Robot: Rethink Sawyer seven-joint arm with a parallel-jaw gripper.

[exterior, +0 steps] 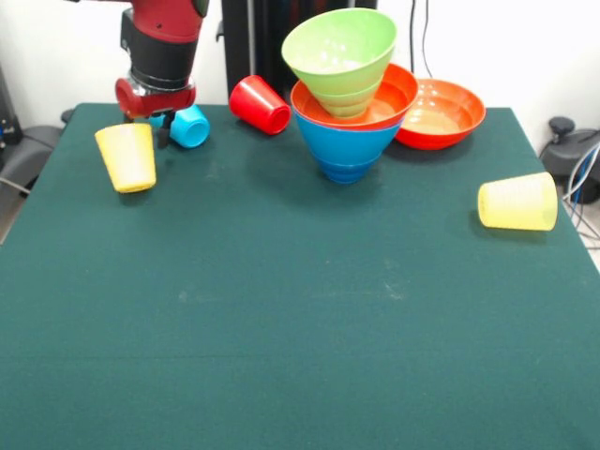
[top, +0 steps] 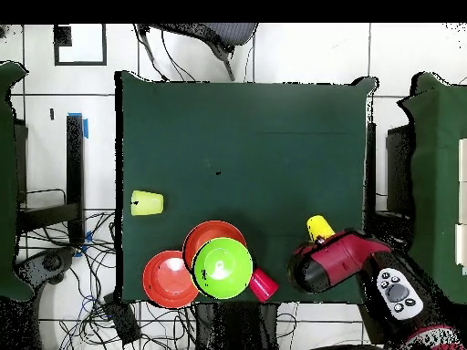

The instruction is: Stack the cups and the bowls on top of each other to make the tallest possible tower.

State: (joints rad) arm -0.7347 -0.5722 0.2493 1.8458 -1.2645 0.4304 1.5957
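Observation:
The tower stands at the back middle: a big blue bowl [exterior: 345, 148] holds an orange-red bowl [exterior: 398, 92], with a green bowl [exterior: 339, 49] on top. It also shows in the overhead view [top: 223, 267]. My gripper [exterior: 159, 129] hangs at the back left, right beside the rim of the opaque yellow cup [exterior: 127, 157] [top: 319, 227], with the light blue cup [exterior: 192, 127] on its side just behind. The red cup [exterior: 260, 104] [top: 264, 285] lies next to the tower. The ribbed pale yellow cup [exterior: 517, 202] [top: 147, 203] lies at the right.
A second orange-red bowl [exterior: 442, 114] [top: 169, 278] sits on the table touching the tower's right side. The green table [exterior: 300, 319] stretches wide in front. In the overhead view my arm [top: 333, 264] covers the light blue cup.

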